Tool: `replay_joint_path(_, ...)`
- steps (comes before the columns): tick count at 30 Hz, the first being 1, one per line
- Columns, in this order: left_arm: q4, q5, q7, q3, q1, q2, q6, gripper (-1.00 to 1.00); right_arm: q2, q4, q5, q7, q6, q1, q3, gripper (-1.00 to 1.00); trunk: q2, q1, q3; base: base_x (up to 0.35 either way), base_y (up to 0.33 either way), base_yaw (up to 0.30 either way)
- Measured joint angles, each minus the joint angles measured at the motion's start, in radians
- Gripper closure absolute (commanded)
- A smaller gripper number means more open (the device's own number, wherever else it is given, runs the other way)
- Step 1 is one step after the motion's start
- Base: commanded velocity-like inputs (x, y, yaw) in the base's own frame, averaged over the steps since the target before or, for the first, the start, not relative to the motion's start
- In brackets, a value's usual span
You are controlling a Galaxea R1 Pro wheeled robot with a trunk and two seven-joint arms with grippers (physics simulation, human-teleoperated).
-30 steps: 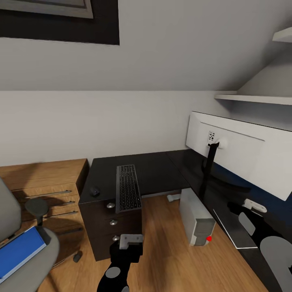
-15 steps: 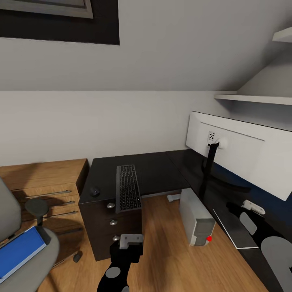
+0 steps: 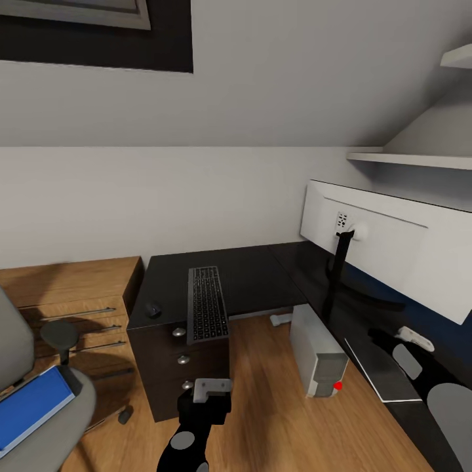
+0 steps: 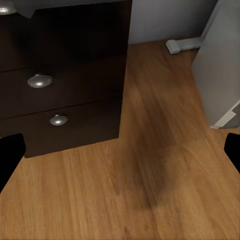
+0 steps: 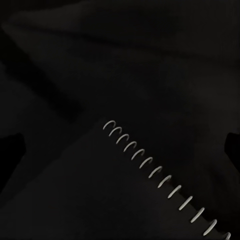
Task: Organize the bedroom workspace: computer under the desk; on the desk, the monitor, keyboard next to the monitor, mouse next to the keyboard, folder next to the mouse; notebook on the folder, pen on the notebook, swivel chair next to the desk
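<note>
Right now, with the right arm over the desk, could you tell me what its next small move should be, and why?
Probably lower the right gripper onto the notebook: its spiral binding lies just beneath the open gripper, flat on the desk.

A home study corner under a sloped ceiling is indicated by a black L-shaped bench (image 3: 255, 275) carrying a monitor (image 3: 393, 249) and keyboard (image 3: 208, 303), a swivel chair (image 3: 39, 400), wooden flooring and wall shelves (image 3: 410, 157).
</note>
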Motion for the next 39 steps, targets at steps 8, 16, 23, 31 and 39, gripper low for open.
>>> replay_joint_path(8, 0.0, 0.0, 0.0, 0.0, 0.0, 0.0, 0.0, -1.0, -0.001, 0.002, -0.003, 0.0, 0.029, 0.0, 0.0, -1.0, 0.0, 0.0, 0.0, 0.0, 0.0, 0.0)
replay_joint_path(16, 0.0, 0.0, 0.0, 0.001, 0.0, 0.001, 0.0, -1.0, 0.0, 0.002, -0.003, 0.001, 0.06, 0.0, 0.0, -1.0, 0.0, 0.0, 0.0, 0.0, 0.0, 0.0)
replay_joint_path(23, 0.0, 0.0, 0.0, 0.001, 0.0, 0.001, 0.0, -1.0, 0.0, 0.009, -0.005, 0.001, 0.061, 0.0, 0.0, -1.0, 0.0, 0.0, 0.0, 0.0, 0.0, 0.0)
replay_joint_path(31, -0.009, 0.001, 0.0, 0.0, 0.0, -0.001, 0.0, -1.0, 0.0, 0.012, -0.005, 0.0, 0.062, 0.0, 0.0, -1.0, -0.007, 0.004, -0.003, 0.0, 0.0, 0.0)
replay_joint_path(39, -0.011, 0.002, 0.0, -0.001, 0.0, -0.004, -0.001, -1.0, 0.0, 0.012, -0.002, -0.001, 0.061, 0.0, 0.001, -1.0, -0.042, 0.023, -0.019, 0.0, 0.0, 0.0)
